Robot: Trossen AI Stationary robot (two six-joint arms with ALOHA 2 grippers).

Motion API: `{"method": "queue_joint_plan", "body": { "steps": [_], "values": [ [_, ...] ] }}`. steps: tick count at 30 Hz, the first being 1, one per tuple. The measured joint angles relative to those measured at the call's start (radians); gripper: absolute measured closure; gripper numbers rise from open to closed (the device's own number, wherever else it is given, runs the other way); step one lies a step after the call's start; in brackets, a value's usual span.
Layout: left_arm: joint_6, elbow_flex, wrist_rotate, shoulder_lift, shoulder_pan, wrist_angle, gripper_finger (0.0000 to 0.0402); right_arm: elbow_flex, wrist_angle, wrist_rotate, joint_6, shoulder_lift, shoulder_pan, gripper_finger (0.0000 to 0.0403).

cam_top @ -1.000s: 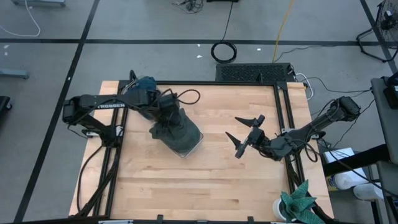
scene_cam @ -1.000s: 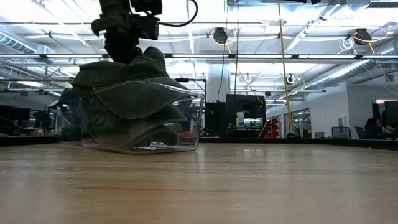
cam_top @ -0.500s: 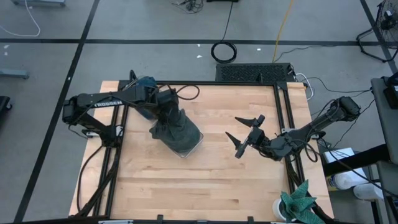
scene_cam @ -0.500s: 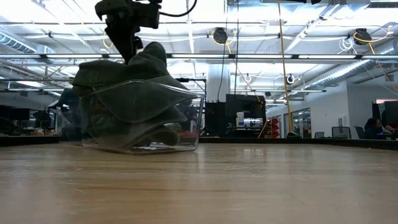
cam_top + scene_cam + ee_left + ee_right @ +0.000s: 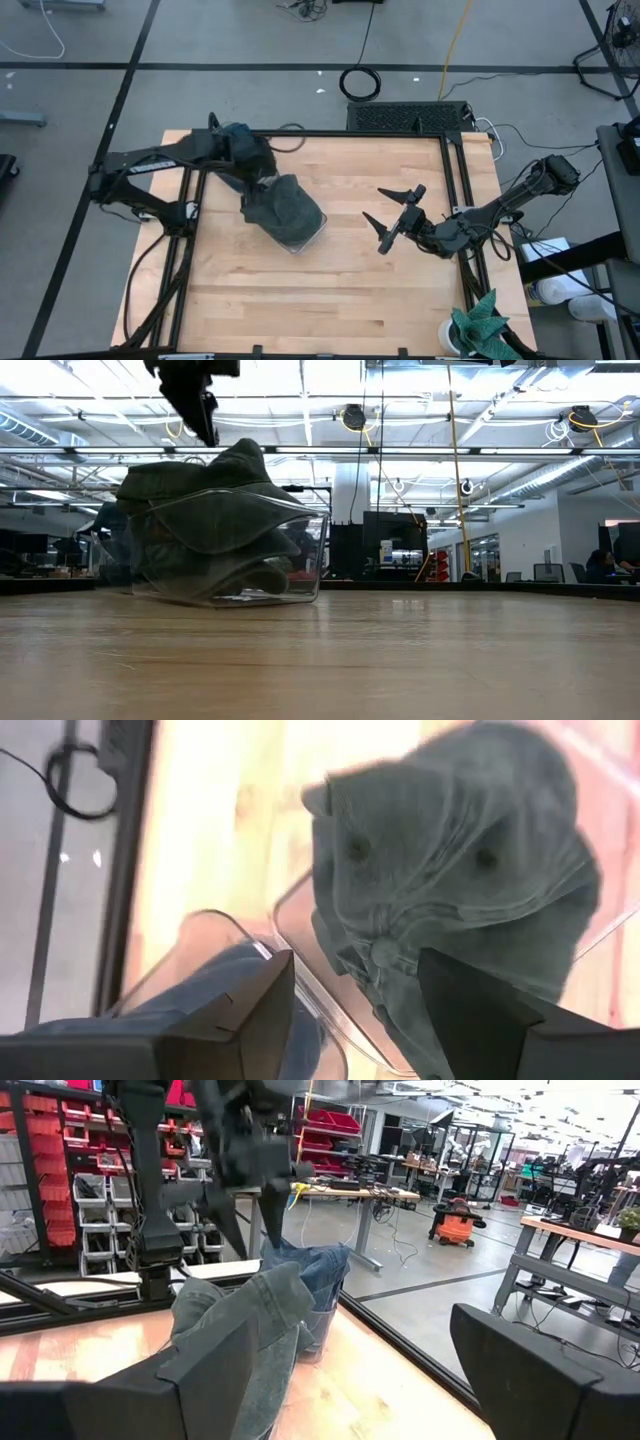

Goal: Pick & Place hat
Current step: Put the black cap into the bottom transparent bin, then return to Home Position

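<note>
While the left gripper [image 5: 268, 178] hangs above the desk [image 5: 340, 290], I read its jaws as parted and empty in the left wrist view, with the two dark fingers [image 5: 250, 1010] spread and nothing between them. Directly below and just ahead of this gripper sits the hat [image 5: 285, 207], a grey-green fabric cap, crumpled and stuffed crown-up into a clear plastic container [image 5: 312, 232]. In the low view the gripper [image 5: 205, 415] is clear of the hat [image 5: 215, 500], with a visible gap between its tips and the fabric. The hat bulges over the container rim [image 5: 300, 525], and the container rests flat on the desk. A second clear tub holding blue denim fabric [image 5: 215, 990] lies close under the left gripper, beside the hat's container.

To the right, well apart from the hat, the right gripper [image 5: 393, 213] waits high over the desk with its jaws wide apart, holding nothing. From the right wrist view, the hat [image 5: 235, 1325] lies straight ahead of that gripper, with the left arm [image 5: 240, 1150] above it.
</note>
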Motion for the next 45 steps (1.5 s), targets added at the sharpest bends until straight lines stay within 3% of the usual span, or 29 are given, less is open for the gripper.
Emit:
{"method": "queue_joint_plan", "body": {
  "steps": [11, 22, 32, 45],
  "values": [
    [-0.004, 0.069, 0.0, -0.177, 0.0, 0.029, 0.0175, 0.0, 0.0, 0.0, -0.003, 0.0, 0.0, 0.0087],
    [-0.057, 0.078, 0.002, -0.334, 0.0, 0.173, 0.0175, 0.0, 0.0, 0.0, -0.007, 0.0, 0.0, 0.0087],
    [-0.053, 0.078, 0.003, -0.356, 0.0, 0.316, 0.0177, 0.0, 0.0, 0.0, -0.007, 0.0, 0.0, 0.0087],
    [-0.053, 0.078, 0.003, -0.349, 0.0, 0.363, 0.0172, 0.0, 0.001, 0.0, -0.007, 0.0, 0.0, 0.0087]
  ]
}}
